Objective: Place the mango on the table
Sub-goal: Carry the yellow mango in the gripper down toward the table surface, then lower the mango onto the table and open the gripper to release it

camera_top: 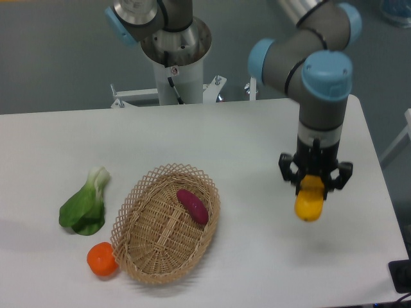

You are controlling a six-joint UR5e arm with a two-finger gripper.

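One mango (309,203), seemingly gripper-held (314,181).

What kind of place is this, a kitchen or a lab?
Most likely a robotics lab: an arm bolted on a metal pedestal behind a bare white table, with a gripper holding a mango near a basket.

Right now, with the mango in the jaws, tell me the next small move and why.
Probably lower straight down a little, then open. The gripper is shut on the mango, which hangs out below the jaws over a bare stretch of the table, well to the right of the basket. Whether the fruit already touches the tabletop cannot be told from this view, so easing down first seems safer.
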